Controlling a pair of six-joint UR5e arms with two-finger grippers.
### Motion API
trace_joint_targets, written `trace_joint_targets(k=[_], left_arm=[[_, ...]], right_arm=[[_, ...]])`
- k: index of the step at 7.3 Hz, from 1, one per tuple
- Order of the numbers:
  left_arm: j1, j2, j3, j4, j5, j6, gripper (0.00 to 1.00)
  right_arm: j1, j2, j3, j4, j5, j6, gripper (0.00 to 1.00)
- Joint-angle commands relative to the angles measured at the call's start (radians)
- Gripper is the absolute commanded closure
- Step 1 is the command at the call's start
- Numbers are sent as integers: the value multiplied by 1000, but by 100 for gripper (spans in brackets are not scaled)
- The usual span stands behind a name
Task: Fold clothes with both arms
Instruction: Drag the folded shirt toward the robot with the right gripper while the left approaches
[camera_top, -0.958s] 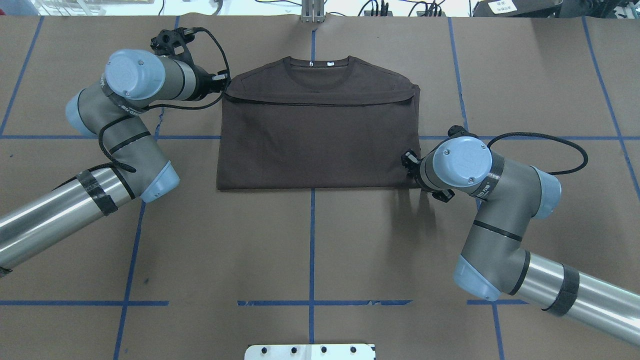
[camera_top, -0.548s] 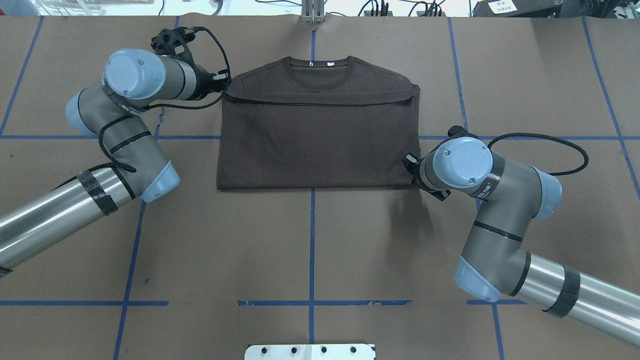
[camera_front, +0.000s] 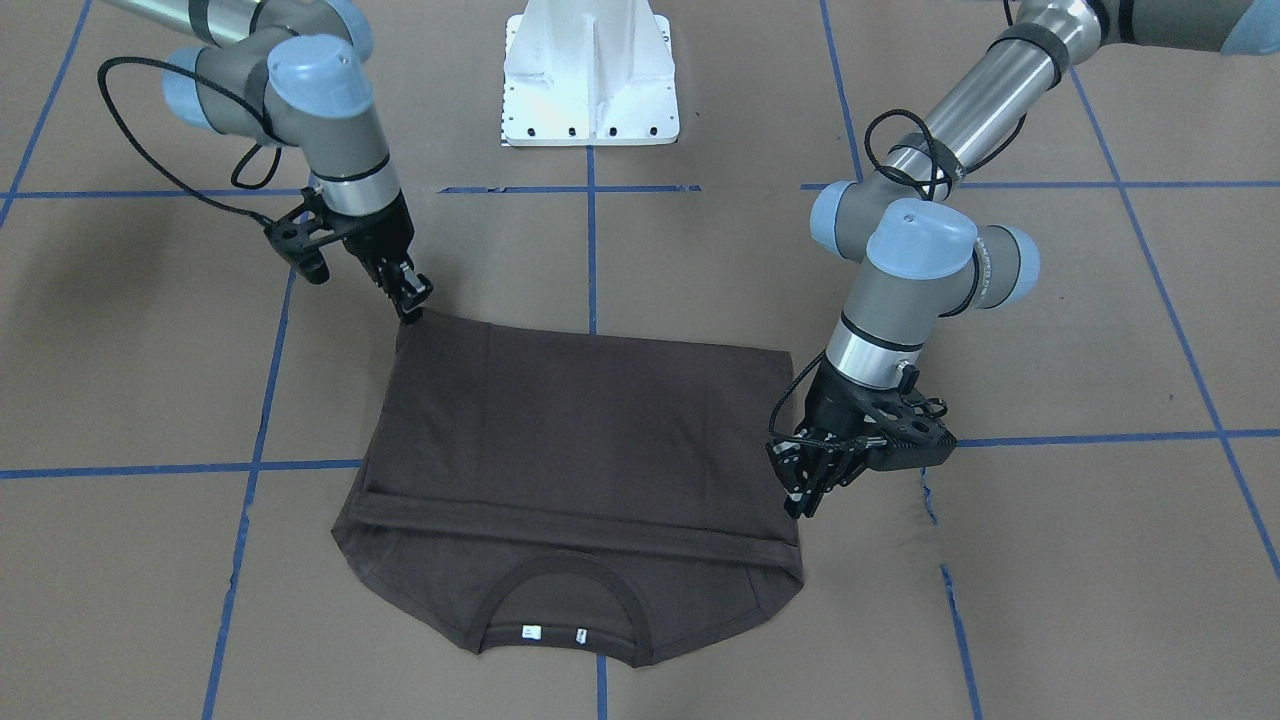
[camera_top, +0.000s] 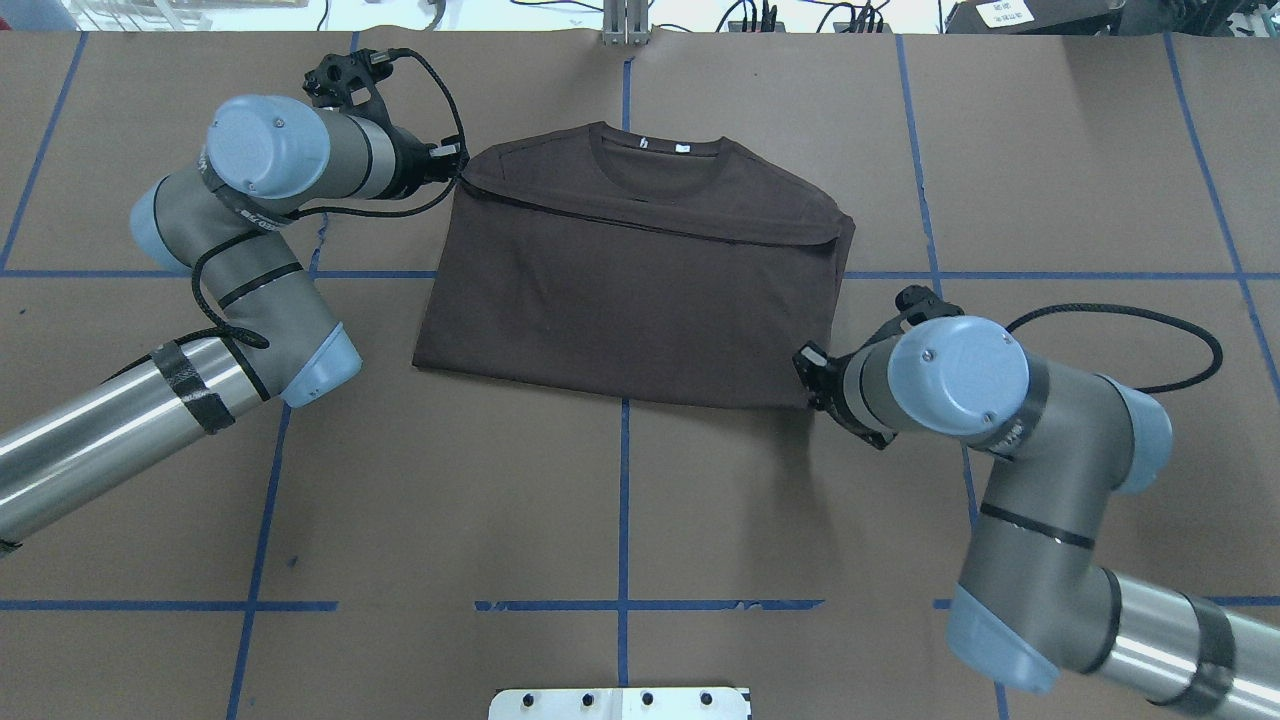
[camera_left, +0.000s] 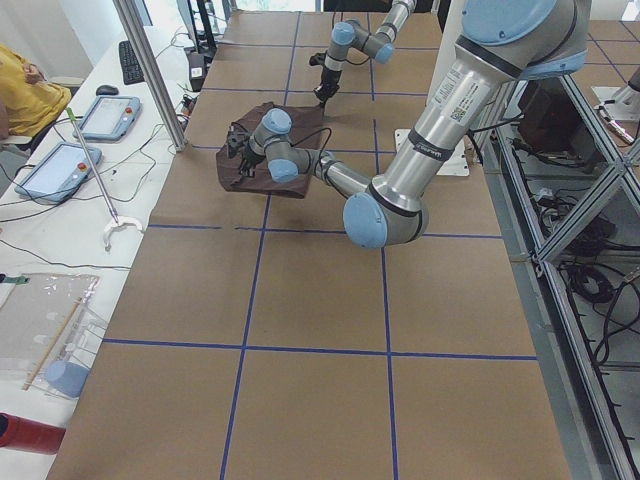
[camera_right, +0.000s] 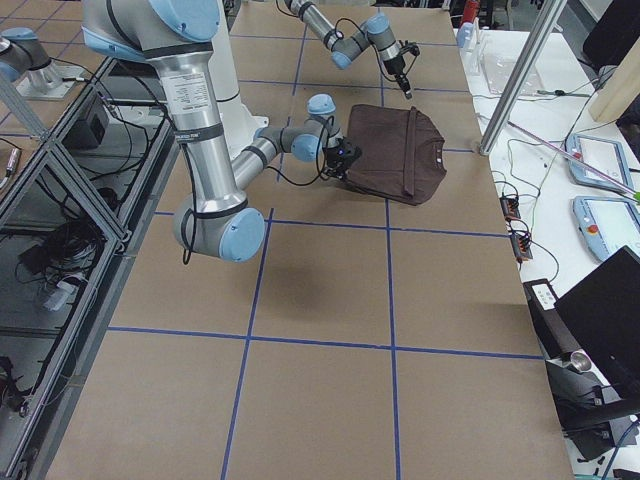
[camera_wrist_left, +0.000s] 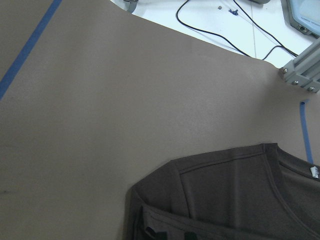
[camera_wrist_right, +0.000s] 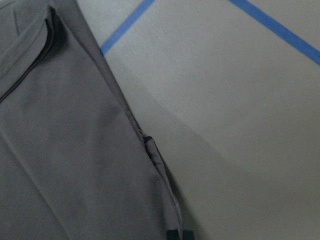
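1. T-shirt (camera_top: 630, 290) is lying folded and skewed on the counter (camera_top: 620, 500), collar pointing away from the robot.
2. Left gripper (camera_front: 800, 497) is hovering over the far-left fold corner.
3. Right gripper (camera_front: 413, 303) is pinching the near-right corner.

Neck-tag print on the T-shirt (camera_front: 580, 440) illegibly small; right hand (camera_top: 808, 362) mostly behind its own wrist overhead

ROBOTICS LAB: Two jointed robot arms (camera_top: 90, 440) reach over a tabletop (camera_left: 300, 300) papered brown and gridded with blue tape (camera_left: 300, 349), aluminium framing (camera_left: 549, 310) alongside; teach pendants (camera_left: 105, 116), a keyboard (camera_left: 130, 60) and loose cables (camera_left: 145, 155) on a white side bench (camera_left: 40, 230).
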Motion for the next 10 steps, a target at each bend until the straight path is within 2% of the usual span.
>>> trace_joint_targets(k=[1, 2, 3, 4, 5, 6, 7, 8, 9, 10], left_arm=[[3, 23, -50, 2, -2, -12, 76], [11, 69, -131, 2, -34, -12, 76], [12, 112, -196, 0, -131, -9, 66], [20, 115, -213, -5, -200, -13, 47], [67, 130, -267, 0, -200, -54, 44], [124, 161, -323, 3, -200, -125, 16], [150, 166, -372, 102, -209, -256, 19], [214, 173, -422, 203, -177, -269, 22], [248, 221, -471, 237, -134, -277, 24], [275, 277, -501, 253, -129, -285, 24]], right_arm=[[-240, -138, 336, -226, 24, 18, 100], [-353, -136, 369, -306, 35, 51, 100], [-438, -141, 393, -322, 35, 79, 100], [-515, -144, 400, -321, 27, 98, 100], [-562, -147, 400, -322, 6, 172, 1], [-558, -146, 400, -321, -26, 187, 0], [-487, -144, 400, -321, -25, 184, 0], [-383, -141, 403, -321, -17, 178, 0], [-295, -135, 397, -317, -22, 173, 0], [-200, -108, 357, -313, -28, 102, 0]])
